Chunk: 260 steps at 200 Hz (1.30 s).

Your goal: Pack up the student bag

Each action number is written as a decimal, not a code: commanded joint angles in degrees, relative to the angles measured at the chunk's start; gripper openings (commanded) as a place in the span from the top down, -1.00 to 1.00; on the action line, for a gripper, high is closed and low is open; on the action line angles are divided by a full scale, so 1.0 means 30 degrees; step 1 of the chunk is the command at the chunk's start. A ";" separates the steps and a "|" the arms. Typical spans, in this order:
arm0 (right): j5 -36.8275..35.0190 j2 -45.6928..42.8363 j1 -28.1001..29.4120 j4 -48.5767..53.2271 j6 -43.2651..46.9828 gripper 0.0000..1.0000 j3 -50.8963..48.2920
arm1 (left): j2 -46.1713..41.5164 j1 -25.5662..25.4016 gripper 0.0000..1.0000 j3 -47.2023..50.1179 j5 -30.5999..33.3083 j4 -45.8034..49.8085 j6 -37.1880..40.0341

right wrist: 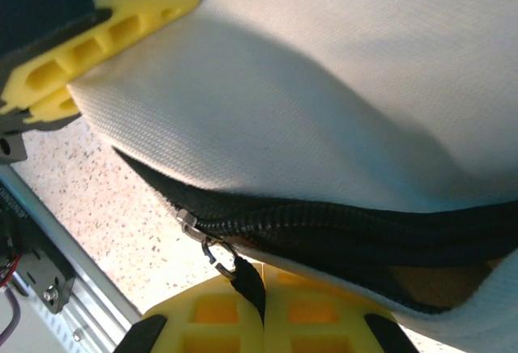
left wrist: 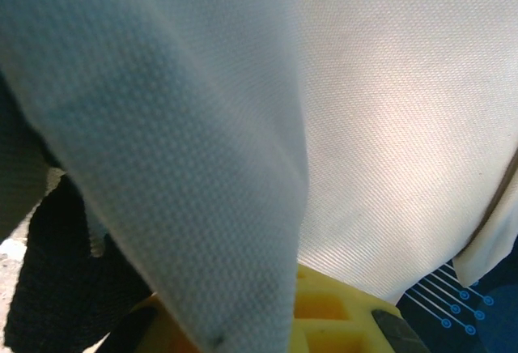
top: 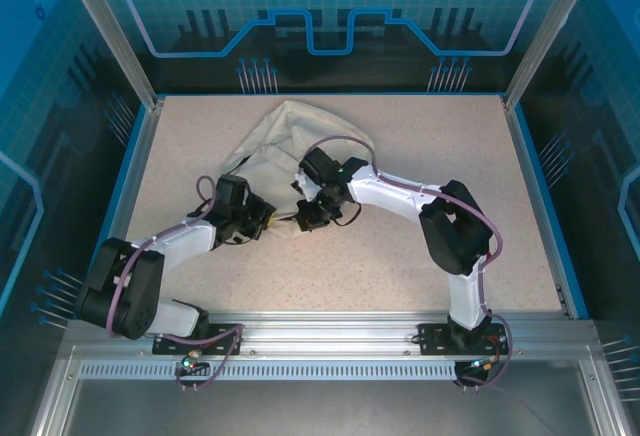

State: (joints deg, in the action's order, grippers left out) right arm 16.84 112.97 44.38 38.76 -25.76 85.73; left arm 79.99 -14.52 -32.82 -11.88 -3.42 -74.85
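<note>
Soft, limp student bag [top: 285, 146] handles best by its zipper pull [right wrist: 218, 252]; right gripper [right wrist: 263, 288] clenches that; left gripper [top: 264, 220] at bag's edge, grip cannot be told.

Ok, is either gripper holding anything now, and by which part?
The right gripper appears to pinch the bag by its zipper pull. The left gripper: cannot tell, cloth covers it.
</note>
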 commanded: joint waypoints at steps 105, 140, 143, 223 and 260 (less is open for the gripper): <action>-0.3383 -0.1366 -0.1968 0.2715 -0.1980 1.00 -0.1502 | 0.0295 0.1121 1.00 0.0920 0.1650 0.1646 0.1856; 0.1888 -0.2615 -0.1158 -0.0007 -0.0621 0.75 -0.1965 | 0.0382 0.1078 1.00 0.0539 0.0569 0.0884 0.2678; 0.1971 -0.2763 -0.1118 -0.0172 -0.0637 0.66 -0.2012 | 0.0380 0.1064 1.00 0.0517 0.0438 0.0790 0.2767; -0.1007 -0.5764 -0.3466 -0.2165 -0.4039 -0.43 -0.4812 | -0.2752 -0.0517 -0.19 -0.2097 0.1027 0.7479 0.6874; -0.0737 -0.5580 -0.4683 -0.3583 -0.5340 -0.50 -0.5504 | -0.4647 -0.3487 -0.33 -0.2658 0.3466 1.0046 0.7703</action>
State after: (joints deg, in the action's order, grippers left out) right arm 14.90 96.12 31.79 31.48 -37.80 69.89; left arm 69.30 -20.03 -39.40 -7.16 17.67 -55.92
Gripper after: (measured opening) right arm 0.749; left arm 0.662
